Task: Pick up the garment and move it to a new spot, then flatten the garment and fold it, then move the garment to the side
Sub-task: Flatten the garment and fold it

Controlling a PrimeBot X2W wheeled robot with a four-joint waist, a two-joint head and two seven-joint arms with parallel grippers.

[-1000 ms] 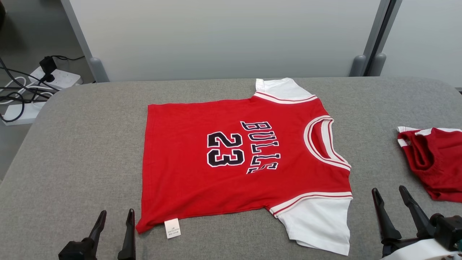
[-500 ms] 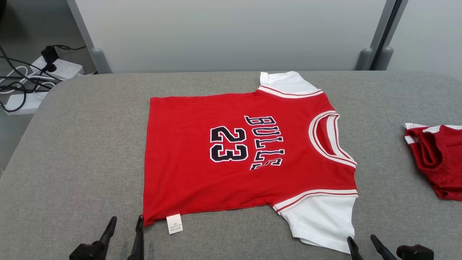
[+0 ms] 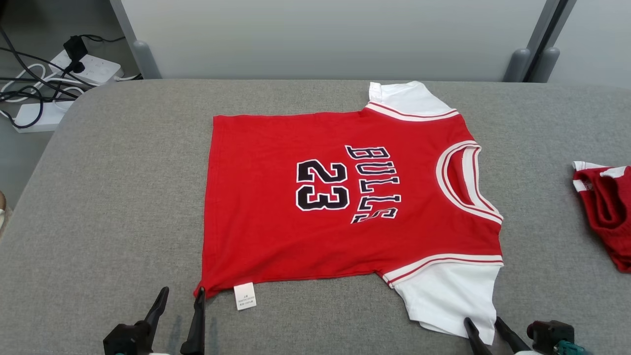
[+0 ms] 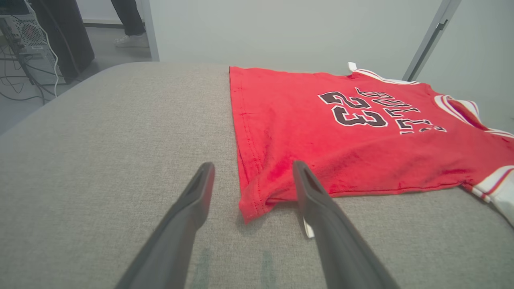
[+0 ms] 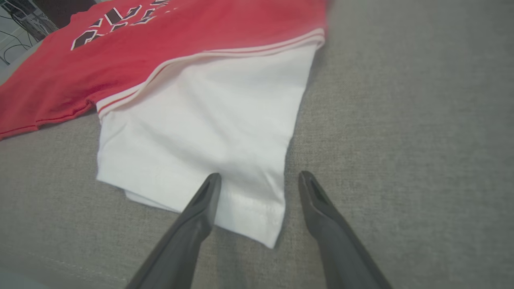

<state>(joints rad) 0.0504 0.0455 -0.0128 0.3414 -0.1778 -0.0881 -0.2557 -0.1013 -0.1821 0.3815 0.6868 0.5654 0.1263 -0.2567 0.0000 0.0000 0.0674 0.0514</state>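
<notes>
The garment (image 3: 276, 207) is a red jersey with "BULLS 23" in black and white sleeves, spread flat on the grey table (image 3: 108, 197), neck toward the right. My left gripper (image 3: 181, 293) is open at the jersey's near-left hem corner. In the left wrist view that corner (image 4: 251, 204) lies between the gripper's (image 4: 253, 166) fingers. My right gripper (image 3: 483, 321) is open at the near white sleeve (image 3: 448, 296). In the right wrist view the sleeve's corner (image 5: 249, 200) sits between the spread fingers of that gripper (image 5: 260, 176).
A second red garment (image 3: 606, 212) lies bunched at the table's right edge. A white label (image 3: 245, 296) sticks out from the jersey's near hem. Power strips and cables (image 3: 59, 74) lie on the floor at the far left. A grey partition (image 3: 325, 34) stands behind the table.
The head camera has shifted. My right gripper came down to the near sleeve corner. My left gripper edged right to the hem corner. Both stay open.
</notes>
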